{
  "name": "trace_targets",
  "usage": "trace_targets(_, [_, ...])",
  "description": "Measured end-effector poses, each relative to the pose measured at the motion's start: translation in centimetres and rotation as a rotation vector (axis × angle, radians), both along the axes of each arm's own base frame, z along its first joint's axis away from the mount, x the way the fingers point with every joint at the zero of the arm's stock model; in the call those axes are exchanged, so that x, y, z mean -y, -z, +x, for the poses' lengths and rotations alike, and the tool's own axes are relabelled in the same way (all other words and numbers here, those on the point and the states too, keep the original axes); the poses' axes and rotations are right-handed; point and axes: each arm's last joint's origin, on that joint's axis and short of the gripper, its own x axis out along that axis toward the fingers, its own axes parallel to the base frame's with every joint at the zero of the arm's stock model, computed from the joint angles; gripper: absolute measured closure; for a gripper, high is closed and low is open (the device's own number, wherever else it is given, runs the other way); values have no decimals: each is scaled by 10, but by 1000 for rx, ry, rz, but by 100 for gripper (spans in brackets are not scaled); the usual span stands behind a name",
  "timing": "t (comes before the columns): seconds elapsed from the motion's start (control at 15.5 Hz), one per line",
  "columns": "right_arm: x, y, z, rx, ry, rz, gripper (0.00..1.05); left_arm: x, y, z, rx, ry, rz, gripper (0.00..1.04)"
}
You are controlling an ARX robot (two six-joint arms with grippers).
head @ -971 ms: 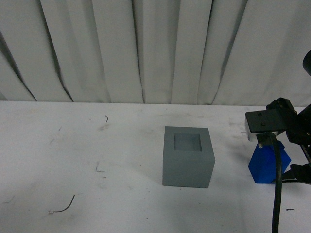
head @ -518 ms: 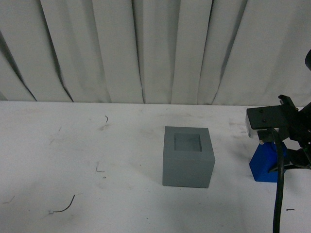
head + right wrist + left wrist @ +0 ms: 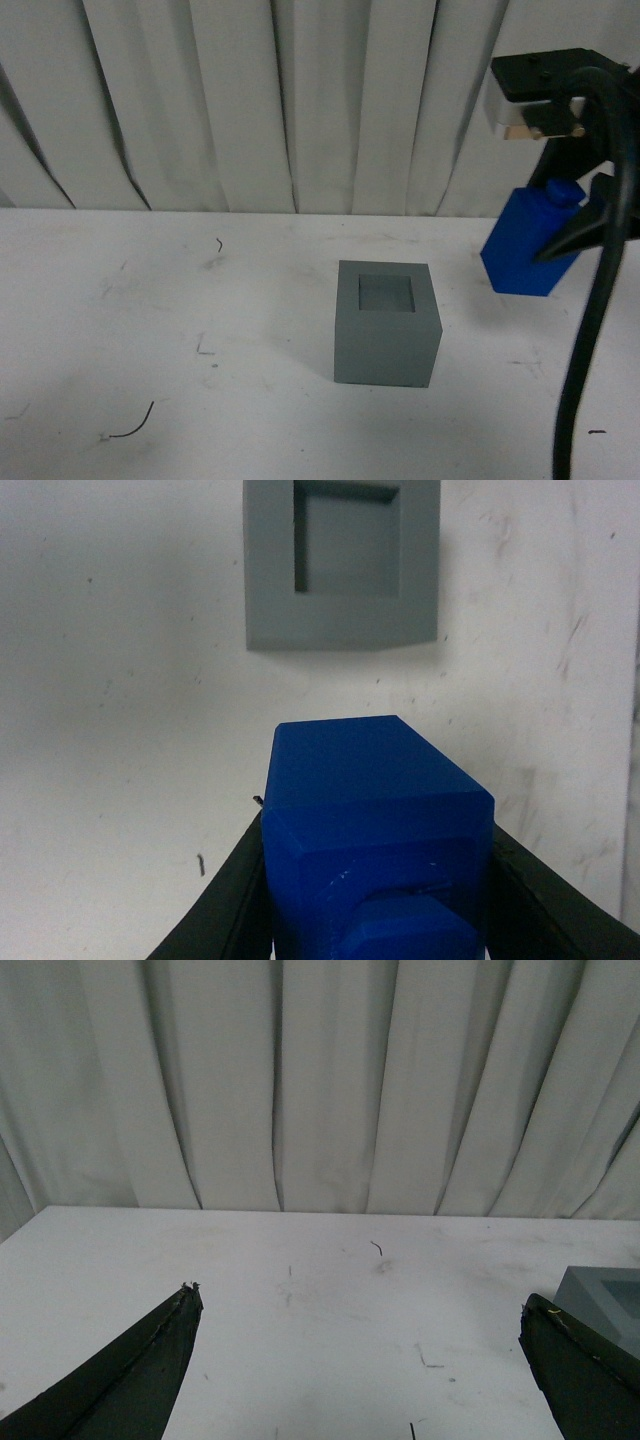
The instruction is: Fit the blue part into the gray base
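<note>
Shows the blue part (image 3: 528, 243) clamped between the dark fingers of the right gripper (image 3: 562, 240), tilted, knob uppermost, held in the air clear of the white table (image 3: 150, 330). Places it, in the front view, at about two o'clock from the gray base (image 3: 387, 330), well apart and not over the recess. Sets the gray base upright on the table, square recess facing up. Looks, in the right wrist view, past the gripped block to the base beyond it. Presents the left gripper (image 3: 360, 1305) with fingers spread wide over bare table, a corner of the gray base just beyond one fingertip. Backs the scene with a pleated white curtain (image 3: 250, 100).
</note>
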Motion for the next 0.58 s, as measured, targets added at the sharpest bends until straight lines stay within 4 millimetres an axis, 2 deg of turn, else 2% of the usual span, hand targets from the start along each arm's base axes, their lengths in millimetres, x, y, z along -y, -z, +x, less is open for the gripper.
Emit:
trace_targets(0.39, [-19, -2, 1, -10, -23, 2, 58, 0, 0, 0, 0, 0, 0, 7])
trace_targets(0.58, [-48, 8, 5, -68, -65, -23, 58, 0, 0, 0, 0, 0, 0, 7])
